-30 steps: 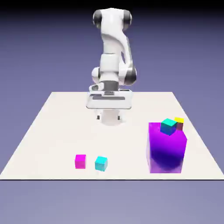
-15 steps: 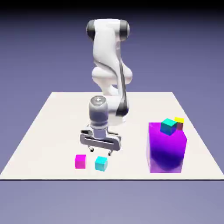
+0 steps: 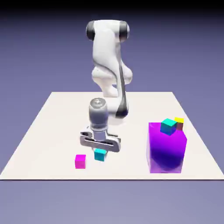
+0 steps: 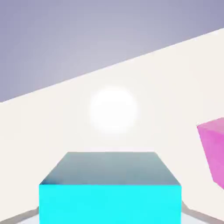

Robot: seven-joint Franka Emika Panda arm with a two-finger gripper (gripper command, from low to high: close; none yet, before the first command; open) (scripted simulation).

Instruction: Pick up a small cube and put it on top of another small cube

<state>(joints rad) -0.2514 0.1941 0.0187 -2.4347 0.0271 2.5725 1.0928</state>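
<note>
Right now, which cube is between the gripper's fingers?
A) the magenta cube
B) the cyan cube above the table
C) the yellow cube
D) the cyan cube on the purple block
B: in the hand view the cyan cube fills the space between the fingers, and in the exterior view the gripper sits over it, with the magenta cube beside.

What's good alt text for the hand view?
A cyan cube fills the lower middle of the frame, close to the camera, above a white table. Part of a magenta cube shows at the right edge; blue-violet backdrop above.
</note>
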